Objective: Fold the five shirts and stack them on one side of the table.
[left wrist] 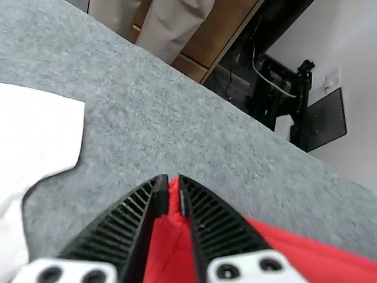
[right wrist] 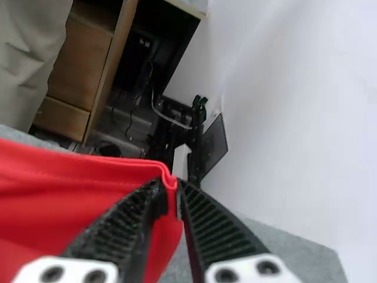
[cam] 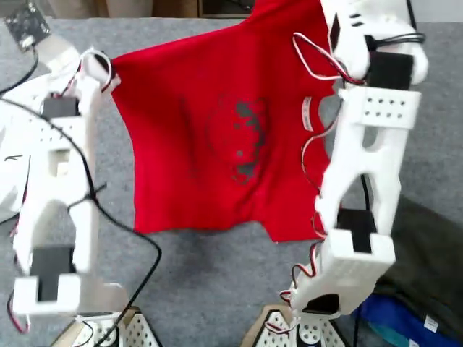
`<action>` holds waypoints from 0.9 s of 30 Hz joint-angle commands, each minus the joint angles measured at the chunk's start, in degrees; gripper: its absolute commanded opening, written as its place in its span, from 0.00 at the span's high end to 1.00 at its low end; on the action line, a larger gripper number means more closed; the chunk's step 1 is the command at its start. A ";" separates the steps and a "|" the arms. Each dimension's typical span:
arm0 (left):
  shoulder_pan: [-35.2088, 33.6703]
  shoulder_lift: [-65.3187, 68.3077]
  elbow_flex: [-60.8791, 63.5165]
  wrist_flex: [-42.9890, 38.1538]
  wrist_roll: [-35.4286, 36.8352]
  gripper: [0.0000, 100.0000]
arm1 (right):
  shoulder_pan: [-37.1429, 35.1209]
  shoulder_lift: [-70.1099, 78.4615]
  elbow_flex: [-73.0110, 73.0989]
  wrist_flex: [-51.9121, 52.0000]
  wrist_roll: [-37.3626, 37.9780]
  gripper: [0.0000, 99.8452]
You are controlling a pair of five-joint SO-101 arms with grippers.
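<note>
Currently left tool [left wrist: 169, 180] and right tool [right wrist: 170, 184] each clamp the red printed cotton shirt [cam: 210, 137], spread unfolded; folding, stacking not yet done.

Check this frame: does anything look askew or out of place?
The red shirt sits skewed over the table, pinched at two edges by the left claw and right claw. A heap of dark and blue garments lies unfolded at its near right edge.
</note>
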 commanded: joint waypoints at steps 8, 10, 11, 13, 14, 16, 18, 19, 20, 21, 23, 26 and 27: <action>-3.16 20.70 -42.02 18.11 -0.53 0.98 | -0.66 12.26 -0.13 -12.66 -0.18 1.00; -3.25 23.69 -47.74 21.19 -0.70 0.98 | -0.92 14.37 -0.13 -14.68 -0.18 1.00; -3.25 25.01 -50.29 22.51 -0.97 0.98 | -0.92 15.34 -0.13 -15.91 -0.26 1.00; -2.99 27.38 -54.77 24.70 -2.46 0.98 | -1.45 17.27 -0.13 -18.37 -0.44 1.00; -2.81 28.53 -56.62 25.49 -2.90 0.98 | -1.63 18.15 -0.13 -19.25 -0.53 1.00; -2.29 30.90 -59.69 26.46 -3.08 0.98 | -1.89 19.65 -0.13 -21.01 -0.53 1.00; -1.93 32.92 -61.89 27.25 -3.08 0.98 | -2.33 20.53 -0.13 -22.51 -0.62 1.00; -1.67 33.89 -62.51 27.69 -3.08 0.98 | -2.51 20.70 -0.13 -22.24 -0.62 1.00; -1.23 34.77 -62.95 28.48 -3.08 0.98 | -2.51 20.53 -0.13 -21.27 -0.79 1.00; -0.88 35.38 -63.30 29.71 -3.08 0.98 | -2.51 19.82 -0.22 -19.25 -1.49 1.00; -0.62 35.91 -63.47 32.79 -3.08 0.98 | -2.42 17.45 -1.36 -12.75 -2.73 1.00; 0.35 35.91 -63.47 38.07 -3.16 0.98 | -2.42 13.41 -3.82 0.26 -0.35 1.00; 0.62 35.91 -63.47 39.91 -3.16 0.98 | -2.42 12.35 -4.53 4.22 0.70 1.00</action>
